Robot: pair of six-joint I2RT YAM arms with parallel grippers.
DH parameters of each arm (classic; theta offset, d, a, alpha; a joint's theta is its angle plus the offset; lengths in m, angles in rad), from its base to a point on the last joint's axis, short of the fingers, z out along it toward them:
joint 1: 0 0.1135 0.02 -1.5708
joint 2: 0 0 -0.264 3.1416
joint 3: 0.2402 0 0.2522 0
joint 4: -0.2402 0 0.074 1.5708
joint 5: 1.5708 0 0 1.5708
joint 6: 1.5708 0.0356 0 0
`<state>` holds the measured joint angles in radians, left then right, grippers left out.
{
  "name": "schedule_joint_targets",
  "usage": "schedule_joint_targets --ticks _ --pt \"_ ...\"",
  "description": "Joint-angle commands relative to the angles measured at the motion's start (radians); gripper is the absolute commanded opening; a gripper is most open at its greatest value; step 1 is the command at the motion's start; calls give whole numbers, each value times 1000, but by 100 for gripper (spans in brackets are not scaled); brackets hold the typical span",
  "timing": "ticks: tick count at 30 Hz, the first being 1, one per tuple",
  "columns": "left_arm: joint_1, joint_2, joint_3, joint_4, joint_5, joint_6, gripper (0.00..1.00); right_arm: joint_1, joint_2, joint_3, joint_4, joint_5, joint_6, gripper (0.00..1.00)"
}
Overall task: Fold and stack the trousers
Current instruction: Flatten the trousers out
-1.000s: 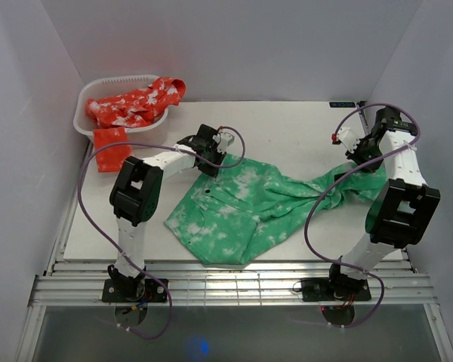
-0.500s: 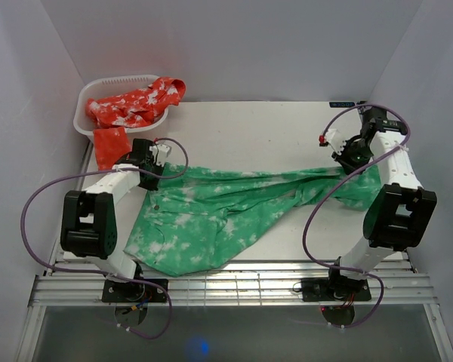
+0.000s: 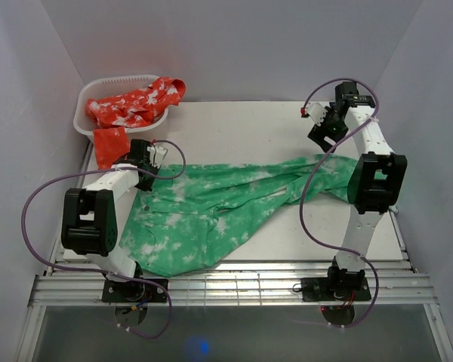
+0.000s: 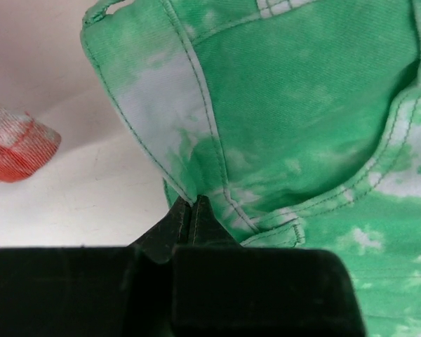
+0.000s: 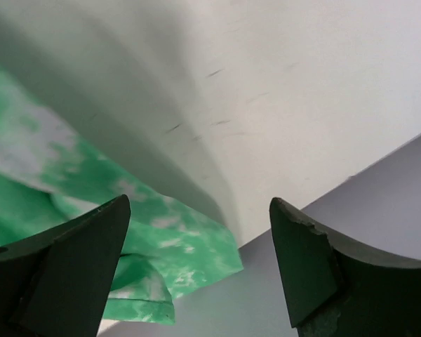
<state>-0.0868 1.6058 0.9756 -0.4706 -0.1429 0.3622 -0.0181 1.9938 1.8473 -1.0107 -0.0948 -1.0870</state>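
Note:
The green, white-blotched trousers (image 3: 211, 207) lie stretched across the table, waist at the left and leg ends at the right (image 3: 340, 173). My left gripper (image 3: 146, 172) sits at the waist's far left corner. In the left wrist view this gripper (image 4: 193, 205) is shut on the stitched waistband edge of the trousers (image 4: 288, 105). My right gripper (image 3: 325, 130) hangs open above the table's back right, apart from the cloth. In the right wrist view nothing is between its fingers (image 5: 77, 267), and a leg end of the trousers (image 5: 154, 242) lies below at the table's edge.
A white basket (image 3: 81, 115) holding red patterned cloth (image 3: 136, 102) stands at the back left corner. Another red cloth (image 3: 109, 147) lies on the table beside my left gripper, and also shows as a red cloth (image 4: 14, 144). Grey walls enclose the table on three sides.
My left gripper pulled the waist leftward and the trousers stretched out. My right gripper opened, let go of the leg end, and moved toward the back.

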Motion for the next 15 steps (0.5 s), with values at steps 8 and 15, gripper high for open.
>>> schedule_joint_targets --ticks 8,15 --pt "143 42 109 66 -95 37 0 -112 -160 -51 42 -57 75 91" --pt "173 3 215 -95 182 60 83 -204 -409 -397 -2 -137 -198 95"
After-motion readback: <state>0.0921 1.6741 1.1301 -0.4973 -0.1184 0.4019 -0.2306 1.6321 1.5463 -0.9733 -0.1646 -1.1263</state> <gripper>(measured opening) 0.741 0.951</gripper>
